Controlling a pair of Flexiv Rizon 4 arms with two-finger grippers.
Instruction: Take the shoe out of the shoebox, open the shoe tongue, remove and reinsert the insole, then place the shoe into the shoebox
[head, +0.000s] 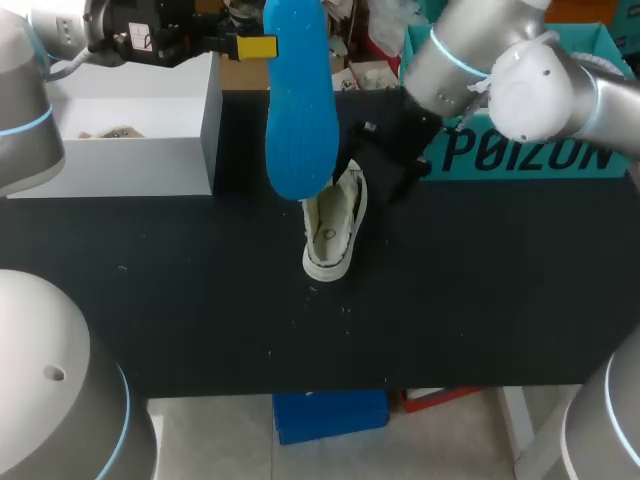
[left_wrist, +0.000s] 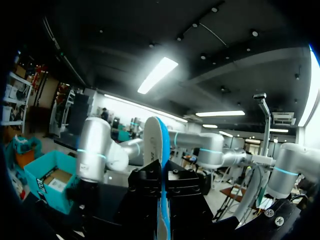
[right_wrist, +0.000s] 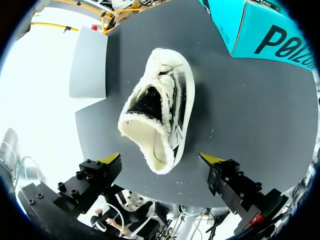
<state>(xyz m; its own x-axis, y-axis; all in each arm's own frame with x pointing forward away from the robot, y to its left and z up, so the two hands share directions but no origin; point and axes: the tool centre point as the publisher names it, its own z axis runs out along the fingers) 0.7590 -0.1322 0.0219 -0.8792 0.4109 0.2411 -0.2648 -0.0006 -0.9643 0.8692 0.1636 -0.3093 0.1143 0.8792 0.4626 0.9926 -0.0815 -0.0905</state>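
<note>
A long blue insole (head: 298, 100) hangs high above the table, and my left gripper (head: 257, 47) is shut on its upper end. In the left wrist view the insole (left_wrist: 161, 165) stands edge-on between the dark fingers of that gripper (left_wrist: 162, 200). A white fleece-lined shoe (head: 335, 225) lies on the black table just under the insole's lower tip. My right gripper (right_wrist: 161, 159) hovers over the shoe (right_wrist: 157, 110) with its yellow fingertips (right_wrist: 111, 158) wide apart, open and clear of it. In the head view my right gripper (head: 380, 165) sits right beside the shoe's far end.
A teal shoebox (head: 530, 150) stands at the back right, close behind my right arm; it shows in the right wrist view too (right_wrist: 260, 30). A white open box (head: 130, 130) with a grey wall (right_wrist: 90, 62) stands at the back left. The table's front half holds only small crumbs.
</note>
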